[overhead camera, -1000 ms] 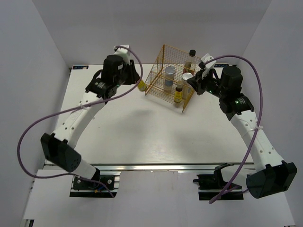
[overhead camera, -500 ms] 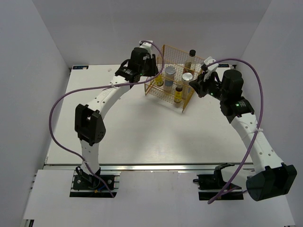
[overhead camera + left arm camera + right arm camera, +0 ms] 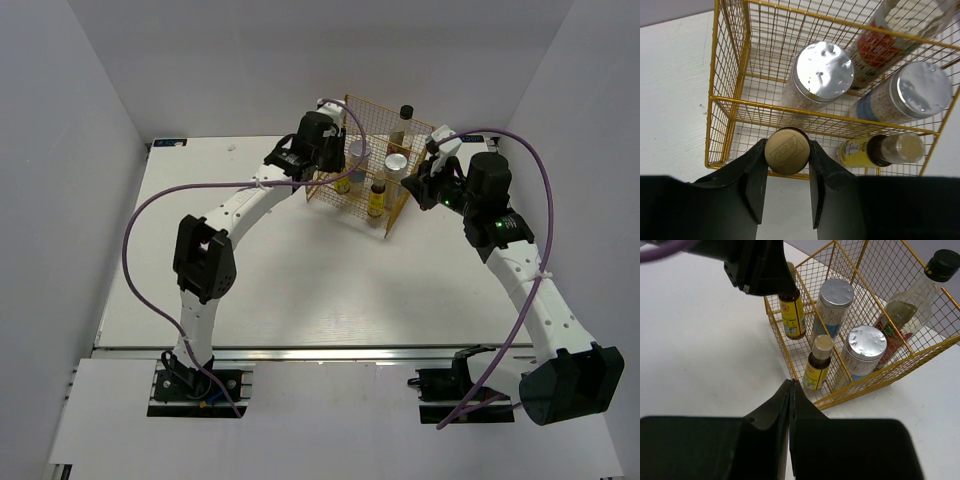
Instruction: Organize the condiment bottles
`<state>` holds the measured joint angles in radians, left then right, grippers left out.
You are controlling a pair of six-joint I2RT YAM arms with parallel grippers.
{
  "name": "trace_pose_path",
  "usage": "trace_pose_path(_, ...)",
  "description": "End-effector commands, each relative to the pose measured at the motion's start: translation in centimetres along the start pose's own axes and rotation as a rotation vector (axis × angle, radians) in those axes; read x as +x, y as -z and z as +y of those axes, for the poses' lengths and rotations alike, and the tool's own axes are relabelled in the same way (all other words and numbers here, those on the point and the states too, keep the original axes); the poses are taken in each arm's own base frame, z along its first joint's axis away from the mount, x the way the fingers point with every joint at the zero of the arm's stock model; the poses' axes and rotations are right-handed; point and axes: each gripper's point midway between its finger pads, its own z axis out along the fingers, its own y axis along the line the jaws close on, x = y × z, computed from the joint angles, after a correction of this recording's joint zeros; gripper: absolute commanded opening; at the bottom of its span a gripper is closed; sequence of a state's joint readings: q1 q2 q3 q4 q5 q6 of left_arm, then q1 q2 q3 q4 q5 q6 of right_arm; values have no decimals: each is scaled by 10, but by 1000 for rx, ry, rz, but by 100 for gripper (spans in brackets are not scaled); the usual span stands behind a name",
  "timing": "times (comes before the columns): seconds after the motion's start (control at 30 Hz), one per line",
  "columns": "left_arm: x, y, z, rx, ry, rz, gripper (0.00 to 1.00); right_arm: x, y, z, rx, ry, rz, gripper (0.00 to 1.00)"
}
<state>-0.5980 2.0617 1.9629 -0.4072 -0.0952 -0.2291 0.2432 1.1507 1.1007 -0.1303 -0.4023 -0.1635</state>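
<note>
My left claw (image 3: 786,159), clamped on the tiny dark-amber, yellow-labelled glass bottle (image 3: 793,317), has swung across to the gold wire rack's (image 3: 730,100) front edge — last one nearly home; right claw (image 3: 790,390) pinched together.

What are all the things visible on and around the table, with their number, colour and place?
table: one, white, under everything.
wire rack: one, gold, far middle of the table.
tall bottle: one, clear, black cap, red-white label, back of the rack.
white cylinders: two, silvery lids, blue labels, inside the rack.
standing amber bottle: one, dark, yellow label, rack's near row.
held amber bottle: one, dark, yellow label, at the rack's near left corner.
cables: two, purple, one looping off each arm.
arms: two, white and black, bases at the near edge.
left gripper: black, shut on the held amber bottle.
right gripper: black, shut, empty, right of the rack.
</note>
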Motion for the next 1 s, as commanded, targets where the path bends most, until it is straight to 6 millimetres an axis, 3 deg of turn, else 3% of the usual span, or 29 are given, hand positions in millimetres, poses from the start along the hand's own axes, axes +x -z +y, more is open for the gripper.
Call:
trace_pose_path(0.0, -28, 5, -7, -15, -35, -88, 0, -15, 5, -4, 25, 16, -53, 0)
trace_pose_path(0.17, -13, -7, -7, -34, -51, -66, 1, -11, 5, -4, 22, 13, -44, 0)
trace_pose_path(0.3, -5, -12, -7, -44, -63, -54, 14, -6, 6, -4, 25, 10, -35, 0)
trace_pose_path(0.43, -5, -13, -9, -51, -67, -61, 40, -4, 6, -4, 28, 8, -32, 0)
trace_pose_path(0.47, -4, -14, -10, -53, -68, -60, 51, -4, 7, -4, 27, 9, -34, 0)
trace_pose_path(0.6, -4, -13, -12, -57, -77, -61, 68, -1, 7, -5, 31, 7, -25, 0)
trace_pose_path(0.8, 1, -10, -14, -46, -78, -44, 76, 0, 8, -6, 35, 11, -22, 0)
trace_pose_path(0.97, -15, 5, -18, -31, -60, -85, 78, 1, 9, -5, 33, 12, -16, 0)
